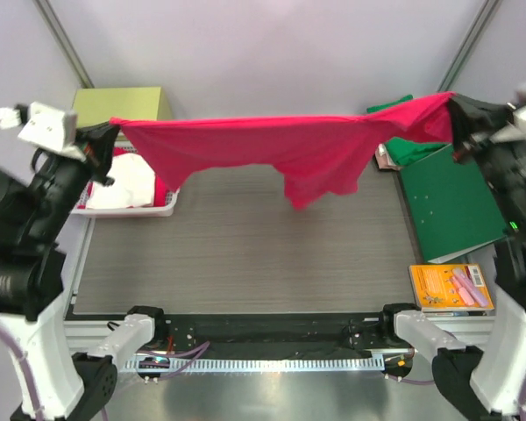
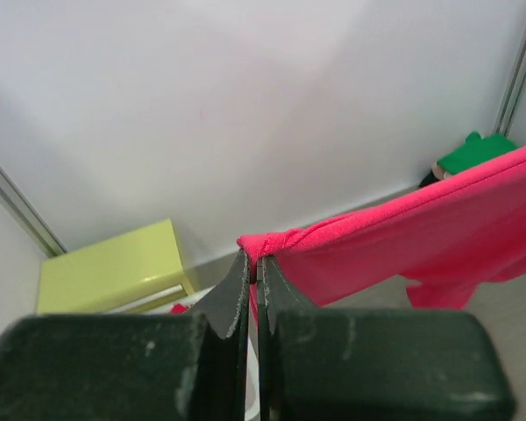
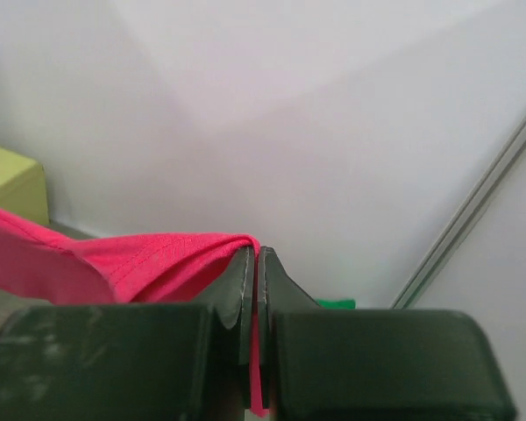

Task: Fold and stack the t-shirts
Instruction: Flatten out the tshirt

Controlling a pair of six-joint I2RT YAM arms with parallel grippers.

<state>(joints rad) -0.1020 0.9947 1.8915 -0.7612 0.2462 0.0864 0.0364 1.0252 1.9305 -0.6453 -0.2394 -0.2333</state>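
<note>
Top external view: both my arms hold a bright pinkish-red cloth t-shirt (image 1: 272, 145) stretched in the air above the grey wood-grain table (image 1: 245, 254).
Left gripper: my left gripper (image 1: 112, 134) is clamped on the shirt's left corner. In my left wrist view the fingers press together with bunched pink fabric at their tips.
Left edge: a white plastic basket (image 1: 131, 211) with white cloth inside sits below that gripper. A pale yellow-green box (image 1: 123, 105) stands behind it.
Shirt: its top edge runs taut from one gripper to the other. The rest hangs down, and the lowest fold droops right of centre.
Right gripper: my right gripper (image 1: 456, 110) is pinched tight on the shirt's right corner. In my right wrist view a strip of pink cloth hangs between the fingers.
Right edge: a green cloth t-shirt (image 1: 416, 149) lies crumpled under that corner, at the far end of a flat dark-green folder (image 1: 447, 202). An orange packet (image 1: 450, 287) lies just nearer than the folder.
</note>
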